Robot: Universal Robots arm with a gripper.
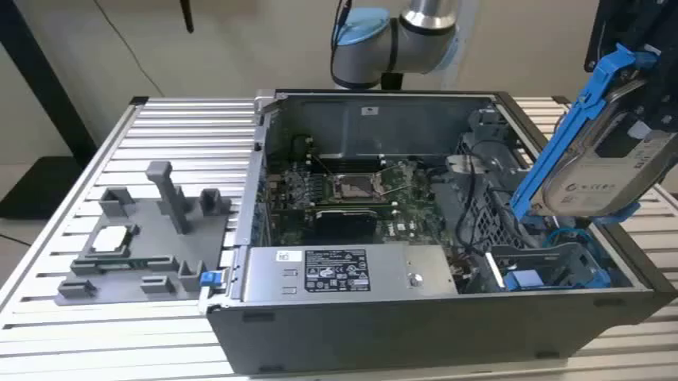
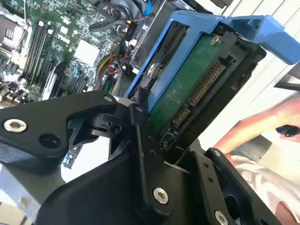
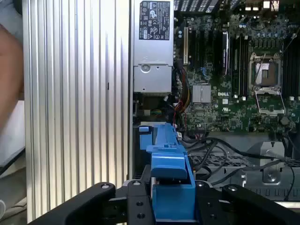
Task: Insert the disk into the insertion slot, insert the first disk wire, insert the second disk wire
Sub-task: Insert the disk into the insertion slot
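Observation:
In the exterior view my gripper point(image 1: 639, 87) is shut on the disk point(image 1: 599, 171). It holds the disk high at the exterior view's right, steeply tilted, with the white label facing the camera and the blue carrier frame point(image 1: 577, 119) around it. The insertion slot point(image 1: 541, 258), a grey metal bay with blue fittings, lies below the disk in the case's near right corner. In the second wrist view the disk's green underside point(image 2: 187, 89) and its connector show between the black fingers point(image 2: 140, 140). In the first wrist view the blue carrier point(image 3: 171, 183) sits between the gripper's point(image 3: 172, 208) jaws.
The open computer case point(image 1: 424, 333) holds the motherboard point(image 1: 350, 190), a labelled power-supply box point(image 1: 339, 274), a perforated cage point(image 1: 487, 214) and loose cables point(image 1: 567, 234). A grey fixture point(image 1: 148, 238) stands on the slatted table at the exterior view's left. A person's arm point(image 2: 262, 126) is close by.

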